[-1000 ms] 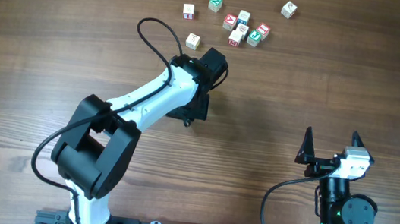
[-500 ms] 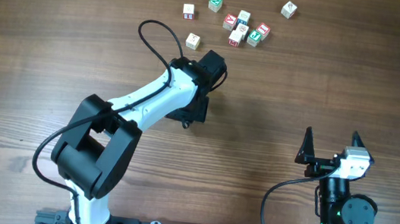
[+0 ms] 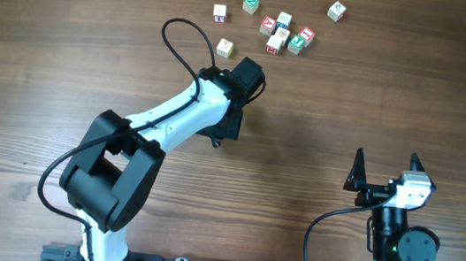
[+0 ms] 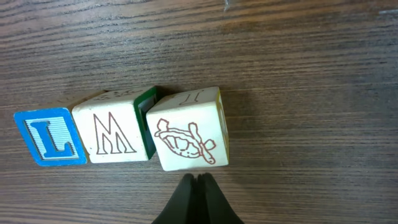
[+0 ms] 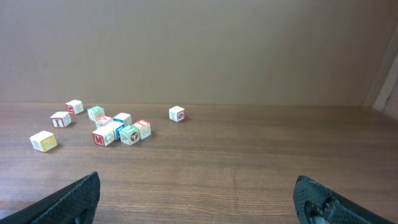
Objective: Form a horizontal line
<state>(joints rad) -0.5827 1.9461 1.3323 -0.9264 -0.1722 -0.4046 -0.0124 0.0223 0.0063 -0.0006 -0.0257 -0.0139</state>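
We read the horizontal line [image 4: 124, 134], left-centre in the left wrist view: blue "L" cube [image 4: 50, 135], green-edged "M" cube [image 4: 109, 130], turtle-drawing cube [image 4: 186, 134]. The left gripper [image 4: 198, 186] is pressed together, empty, just below the turtle-drawing cube. The right gripper [image 3: 386, 167] is spread wide, lower right overhead.

The worktop [image 4: 298, 74] is seen as dark brown wood with a fine, matt grain. The row of cubes [image 4: 112, 134] is shown in pale smooth wood with printed faces, and the left end effector [image 4: 198, 184] in matt black plastic.
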